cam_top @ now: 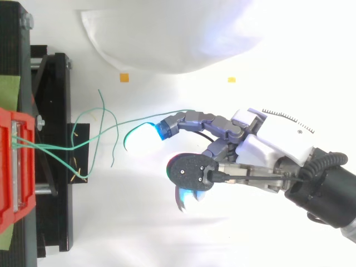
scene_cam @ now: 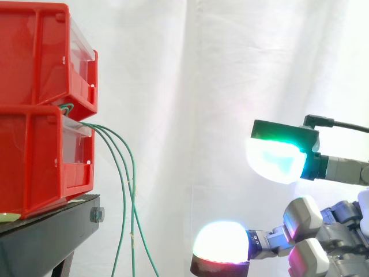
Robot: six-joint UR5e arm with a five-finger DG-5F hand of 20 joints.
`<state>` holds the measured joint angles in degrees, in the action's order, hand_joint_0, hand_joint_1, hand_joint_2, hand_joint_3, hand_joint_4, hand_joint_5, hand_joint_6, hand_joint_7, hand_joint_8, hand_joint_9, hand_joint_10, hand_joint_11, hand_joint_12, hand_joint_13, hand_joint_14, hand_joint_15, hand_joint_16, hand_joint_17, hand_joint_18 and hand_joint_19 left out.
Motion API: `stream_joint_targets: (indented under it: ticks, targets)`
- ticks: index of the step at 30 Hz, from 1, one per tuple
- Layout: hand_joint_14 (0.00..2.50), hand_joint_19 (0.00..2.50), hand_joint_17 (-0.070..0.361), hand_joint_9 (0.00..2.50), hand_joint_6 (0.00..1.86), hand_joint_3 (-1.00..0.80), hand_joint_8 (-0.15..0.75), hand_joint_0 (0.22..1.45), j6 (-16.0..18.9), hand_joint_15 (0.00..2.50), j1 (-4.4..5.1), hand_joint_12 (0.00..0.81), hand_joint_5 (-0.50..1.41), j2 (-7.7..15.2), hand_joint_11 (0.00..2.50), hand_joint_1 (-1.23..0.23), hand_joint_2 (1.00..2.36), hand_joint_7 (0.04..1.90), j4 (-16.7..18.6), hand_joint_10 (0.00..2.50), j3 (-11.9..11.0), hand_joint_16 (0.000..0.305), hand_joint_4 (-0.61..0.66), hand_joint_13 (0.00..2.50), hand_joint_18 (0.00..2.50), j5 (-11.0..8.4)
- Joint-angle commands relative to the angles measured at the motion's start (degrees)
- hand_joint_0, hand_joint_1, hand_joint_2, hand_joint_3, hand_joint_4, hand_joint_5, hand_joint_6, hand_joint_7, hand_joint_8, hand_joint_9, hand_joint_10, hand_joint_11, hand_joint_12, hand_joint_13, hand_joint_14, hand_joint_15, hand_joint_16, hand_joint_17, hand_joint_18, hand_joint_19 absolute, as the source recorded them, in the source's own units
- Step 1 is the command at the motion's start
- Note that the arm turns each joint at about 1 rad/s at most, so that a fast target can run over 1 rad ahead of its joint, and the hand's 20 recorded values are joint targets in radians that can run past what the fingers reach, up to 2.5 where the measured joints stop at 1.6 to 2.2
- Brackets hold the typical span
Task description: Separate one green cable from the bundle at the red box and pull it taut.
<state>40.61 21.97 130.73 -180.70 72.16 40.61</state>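
Hanging cables: the green cables [scene_cam: 133,190] are leaving the gap between the two stacked boxes and drooping slack past the front edge of the black desk [scene_cam: 49,228].
Boxes: the lower red box [scene_cam: 34,161] is sitting on the desk at the left, with the upper red box [scene_cam: 34,52] resting on it.
Loose strand: from above, one strand [cam_top: 144,118] is fanning out to the right of the others, toward the hand's far finger; whether they are touching I cannot tell.
Hand: the hand [cam_top: 267,142] is reaching in from the right, fingers spread wide and gripping nothing; in the side view its glowing pads [scene_cam: 275,160] are standing well apart from the cables.
Step in hand: it is probably lining up to single out one strand.
Doing it well: aiming for the outlying strand where it is lying clear of its neighbours, pinching it alone, then drawing it steadily right, away from the box.
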Motion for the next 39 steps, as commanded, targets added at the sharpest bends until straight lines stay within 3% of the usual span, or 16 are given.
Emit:
stream_joint_targets:
  ticks: [1, 16, 23, 39]
  targets:
    - [0.02, 1.25, 0.071, 1.31, 0.50, -0.50, 0.241, 0.53, 0.0, 1.00, 0.00, 0.287, -0.16, 0.0, 0.92, -0.74, 1.00, 0.69, 0.0, 0.02, 0.0, 0.031, 0.16, 1.08, 0.83, 0.00]
    - [0.02, 1.24, 0.075, 1.30, 0.50, -0.50, 0.243, 0.51, 0.0, 0.96, 0.00, 0.286, -0.15, 0.0, 0.86, -0.70, 1.00, 0.69, 0.0, 0.02, 0.0, 0.033, 0.17, 1.07, 0.81, 0.00]
    - [0.02, 1.22, 0.075, 1.29, 0.50, -0.50, 0.244, 0.52, 0.0, 0.97, 0.00, 0.285, -0.15, 0.0, 0.88, -0.72, 1.00, 0.66, 0.0, 0.02, 0.0, 0.033, 0.05, 1.09, 0.81, 0.09]
    - [0.02, 1.21, 0.079, 1.28, 0.50, -0.50, 0.247, 0.51, 0.0, 0.95, 0.00, 0.285, -0.15, 0.0, 0.85, -0.71, 1.00, 0.67, 0.0, 0.02, 0.0, 0.035, 0.09, 1.09, 0.81, 0.09]
